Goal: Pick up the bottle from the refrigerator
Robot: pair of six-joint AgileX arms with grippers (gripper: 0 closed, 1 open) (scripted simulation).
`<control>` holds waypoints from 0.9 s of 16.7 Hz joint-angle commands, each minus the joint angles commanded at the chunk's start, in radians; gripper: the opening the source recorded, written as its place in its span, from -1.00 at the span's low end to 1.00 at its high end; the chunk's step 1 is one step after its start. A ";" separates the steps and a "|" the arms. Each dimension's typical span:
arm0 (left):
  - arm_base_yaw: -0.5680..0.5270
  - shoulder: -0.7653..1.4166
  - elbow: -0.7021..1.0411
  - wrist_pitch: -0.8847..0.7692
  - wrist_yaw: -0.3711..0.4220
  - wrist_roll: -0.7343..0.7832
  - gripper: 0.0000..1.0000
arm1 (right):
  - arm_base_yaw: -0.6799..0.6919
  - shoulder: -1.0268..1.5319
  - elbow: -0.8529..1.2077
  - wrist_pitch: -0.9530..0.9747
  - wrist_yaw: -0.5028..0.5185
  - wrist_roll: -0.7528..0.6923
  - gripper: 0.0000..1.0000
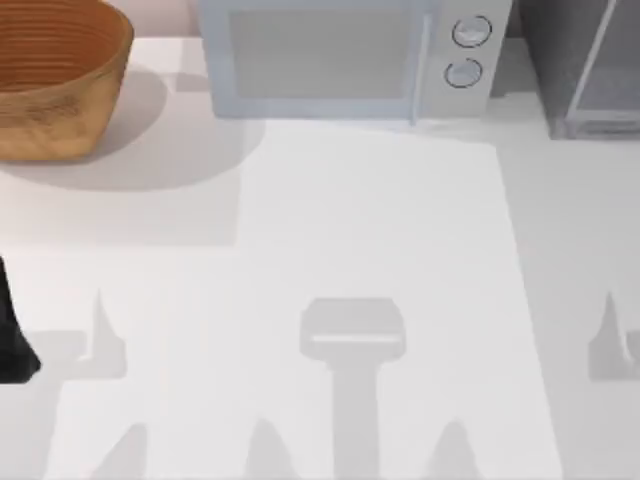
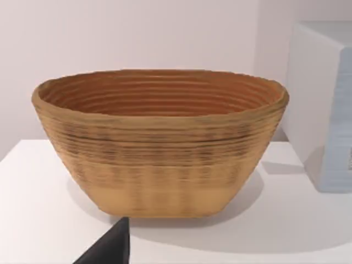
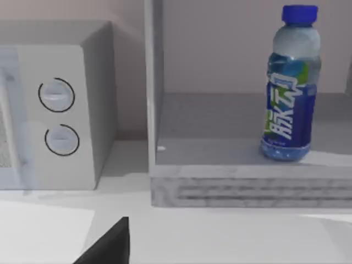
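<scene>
Bottle (image 3: 290, 88) standing upright inside the open refrigerator (image 3: 247, 181), far right on the surface; hand states cannot be told; a careless reach risks clipping the frame and toppling it.

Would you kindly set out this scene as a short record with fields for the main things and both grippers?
bottle: upright on the floor of the open refrigerator, blue cap on
refrigerator: at the table's far right, beside the microwave
basket: far left of the table
left gripper: a dark part shows at the left edge of the top view, away from the bottle
right gripper: a dark fingertip short of the refrigerator
</scene>
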State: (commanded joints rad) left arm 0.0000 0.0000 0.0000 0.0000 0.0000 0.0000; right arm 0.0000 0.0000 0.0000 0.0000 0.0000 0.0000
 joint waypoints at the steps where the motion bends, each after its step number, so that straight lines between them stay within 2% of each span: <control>1: 0.000 0.000 0.000 0.000 0.000 0.000 1.00 | 0.000 0.000 0.000 0.000 0.000 0.000 1.00; 4: 0.000 0.000 0.000 0.000 0.000 0.000 1.00 | -0.011 0.031 0.005 0.031 -0.012 0.000 1.00; 7: 0.000 0.000 0.000 0.000 0.000 0.000 1.00 | -0.056 0.156 0.025 0.158 -0.056 0.000 1.00; 15: 0.000 0.000 0.000 0.000 0.000 0.000 1.00 | -0.262 0.878 0.097 0.806 -0.254 0.005 1.00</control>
State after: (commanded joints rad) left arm 0.0000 0.0000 0.0000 0.0000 0.0000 0.0000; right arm -0.2624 0.8776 0.0970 0.8056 -0.2537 0.0052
